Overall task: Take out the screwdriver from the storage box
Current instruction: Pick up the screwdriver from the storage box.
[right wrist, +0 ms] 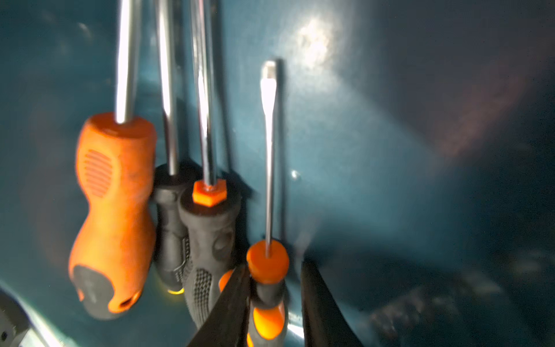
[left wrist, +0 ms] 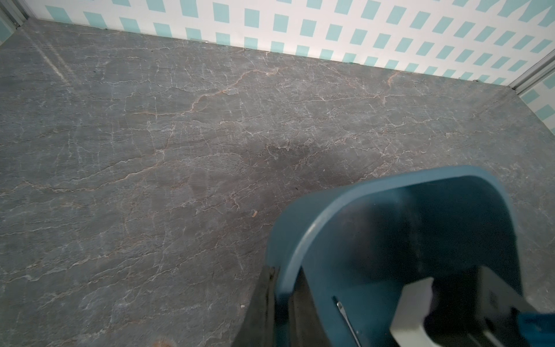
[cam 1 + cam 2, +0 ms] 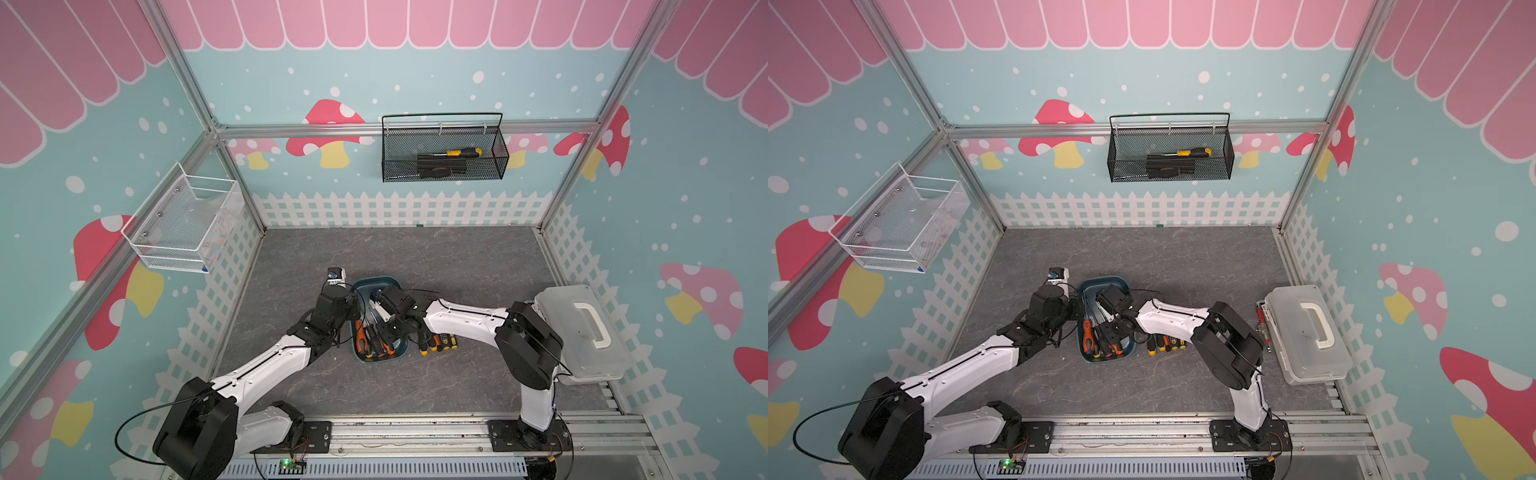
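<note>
The dark teal storage box [image 3: 376,279] [image 3: 1100,279] sits mid-table between my arms. My left gripper [image 3: 356,308] [image 2: 280,272] is shut on the box's left rim [image 2: 300,228], one finger on each side of the wall. My right gripper [image 3: 384,340] [image 1: 274,266] reaches down into the near end of the box. It is open around a slim screwdriver [image 1: 269,195] with an orange-and-black handle. Beside it lie a fat orange-handled screwdriver [image 1: 111,210] [image 3: 360,338] and two black-handled ones [image 1: 210,234].
Several small yellow- and orange-handled screwdrivers [image 3: 438,343] lie on the table just right of the box. A white lidded case [image 3: 582,332] stands at the right edge. A black mesh basket [image 3: 444,149] hangs on the back wall, and a white wire basket [image 3: 187,224] on the left wall.
</note>
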Robot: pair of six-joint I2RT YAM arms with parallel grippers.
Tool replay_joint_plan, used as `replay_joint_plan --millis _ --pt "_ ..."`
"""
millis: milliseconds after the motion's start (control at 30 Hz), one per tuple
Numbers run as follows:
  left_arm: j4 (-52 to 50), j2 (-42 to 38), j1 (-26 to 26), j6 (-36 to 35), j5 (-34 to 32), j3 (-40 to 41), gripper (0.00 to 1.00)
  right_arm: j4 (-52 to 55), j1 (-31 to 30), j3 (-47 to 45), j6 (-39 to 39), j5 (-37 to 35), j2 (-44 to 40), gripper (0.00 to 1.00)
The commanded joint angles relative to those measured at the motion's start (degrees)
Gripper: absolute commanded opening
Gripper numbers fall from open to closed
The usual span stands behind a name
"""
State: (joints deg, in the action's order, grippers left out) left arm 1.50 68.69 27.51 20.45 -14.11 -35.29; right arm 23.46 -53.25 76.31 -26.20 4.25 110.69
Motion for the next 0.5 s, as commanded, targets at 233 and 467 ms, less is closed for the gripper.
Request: replay_joint_plan --millis 233,467 --pt "1.65 -1.78 0.0 0.11 0.35 -0.05 0.0 4.4 0.17 2.17 -1.0 -4.33 3.58 0.31" --pt "1.95 -2.15 0.0 0.33 0.44 0.31 0.0 4.24 1.08 2.61 -1.94 -4.98 4.48 0.28"
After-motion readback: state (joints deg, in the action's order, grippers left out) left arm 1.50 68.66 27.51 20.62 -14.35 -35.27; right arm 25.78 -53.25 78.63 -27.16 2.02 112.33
